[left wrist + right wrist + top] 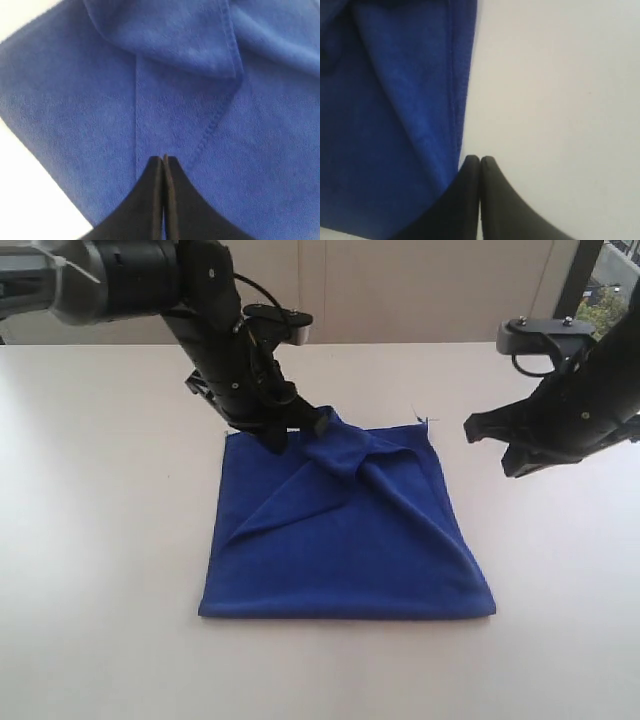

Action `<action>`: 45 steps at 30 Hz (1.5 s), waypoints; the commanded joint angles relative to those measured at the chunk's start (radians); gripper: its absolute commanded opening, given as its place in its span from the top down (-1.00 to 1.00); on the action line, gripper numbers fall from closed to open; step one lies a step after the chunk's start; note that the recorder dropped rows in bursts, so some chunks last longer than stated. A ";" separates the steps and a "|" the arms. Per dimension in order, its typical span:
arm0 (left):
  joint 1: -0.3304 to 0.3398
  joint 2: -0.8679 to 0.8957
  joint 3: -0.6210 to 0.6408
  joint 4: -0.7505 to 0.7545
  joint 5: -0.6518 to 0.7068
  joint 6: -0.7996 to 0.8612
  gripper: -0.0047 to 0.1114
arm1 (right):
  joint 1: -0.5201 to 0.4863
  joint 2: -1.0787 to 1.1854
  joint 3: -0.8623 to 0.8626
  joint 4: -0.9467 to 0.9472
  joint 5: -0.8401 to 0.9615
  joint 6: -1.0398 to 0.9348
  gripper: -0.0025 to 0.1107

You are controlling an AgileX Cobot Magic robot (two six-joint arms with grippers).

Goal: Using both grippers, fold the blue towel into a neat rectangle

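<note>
Blue towel [345, 540] is flat-ish on the table [100, 540], centre of the exterior view. Near edge is straight. Diagonal creases run up toward the far edge, where a fold is humped up in the middle. A loose thread [420, 418] sticks out at the far right corner.

Left gripper [164, 160]: jaws pressed together, and I see no cloth between the tips. It sits over the towel's left half, tips over the blue pile next to a stitched hem [215, 125]. I can't tell from the wrist view whether the tips touch the fabric.

Right gripper [480, 160]: jaws closed tight, holding nothing. It's over bare table just beside the towel's right hem. In the exterior view it hangs off to the right of the far right corner, clear of the cloth.

Surface: plain off-white tabletop, matte, with a soft shadow under each arm.

Room: cream panelled wall [420, 290] behind the table, with vertical seams. There's a dark window frame [585, 280] at the top right corner, with daylight and some greenery [612, 300] outside. Lighting is even.
</note>
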 commanded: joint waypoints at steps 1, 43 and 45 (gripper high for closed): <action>-0.009 0.109 -0.166 0.006 0.050 -0.037 0.92 | -0.077 -0.010 -0.049 0.079 0.033 -0.104 0.96; -0.151 0.467 -0.542 0.285 -0.164 -0.100 0.78 | -0.115 0.072 -0.051 0.096 0.019 -0.102 0.96; -0.151 0.467 -0.542 0.285 -0.164 -0.100 0.92 | -0.115 0.072 -0.051 0.097 0.017 -0.102 0.96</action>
